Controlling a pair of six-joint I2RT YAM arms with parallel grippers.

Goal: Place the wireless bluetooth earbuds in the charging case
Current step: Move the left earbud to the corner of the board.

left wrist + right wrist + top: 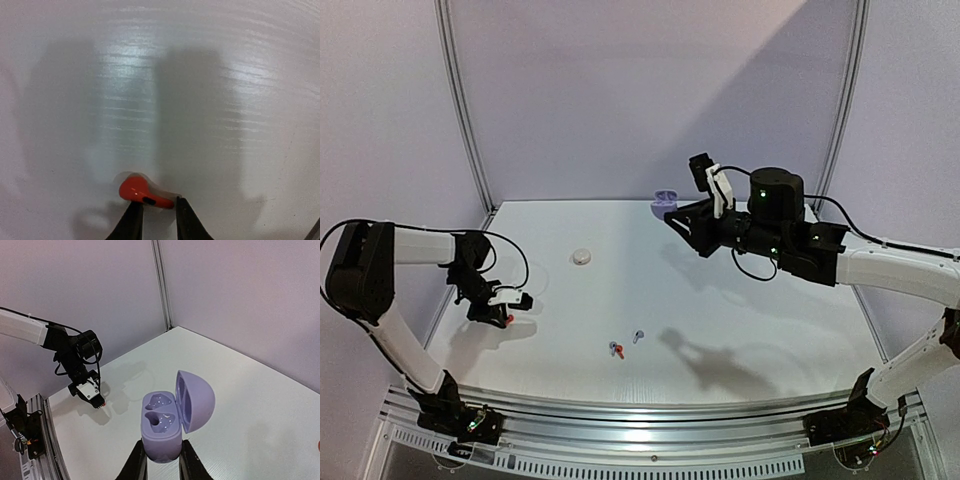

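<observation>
We are closing the left gripper on a red-orange earbud (142, 191); right gripper (162, 461) clamps the lavender case (161, 429); seating comes next.

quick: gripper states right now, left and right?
Left gripper: closing on a red-orange earbud at its stem.
Right gripper: closed, holding the lavender charging case, lid open.
</observation>
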